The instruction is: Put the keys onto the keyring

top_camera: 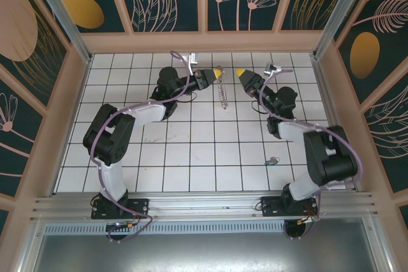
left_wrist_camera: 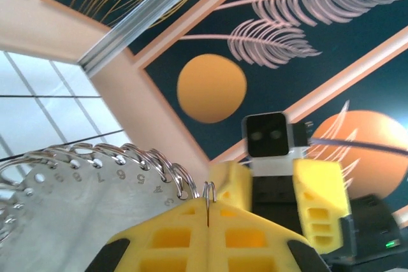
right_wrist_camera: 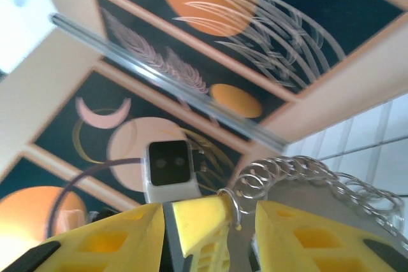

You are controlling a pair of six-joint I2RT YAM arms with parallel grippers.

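Keyring (top_camera: 222, 93) pinched in left pincer (top_camera: 218, 74), keys (top_camera: 272, 160) on tiles (top_camera: 210, 151) (near right arm (top_camera: 319, 151))

Keyring (top_camera: 221, 92) sits at the far middle of the surface (top_camera: 191, 151), pinched in the closed left claw (top_camera: 218, 75). The right claw (top_camera: 241, 73) is just beside it on the other side, fingers apart. The gap between the claws is narrow and the keyring crowds it. The left arm (top_camera: 115, 133) blocks the approach left of the keyring, the right arm (top_camera: 326, 154) blocks right of it. Beyond the keyring is a short strip of tiles, then the back wall (top_camera: 204, 41). On its near side are wide open tiles. Keys (top_camera: 272, 160) lie well apart, near-right of the keyring, close by the right arm, with free tiles on their keyring side.
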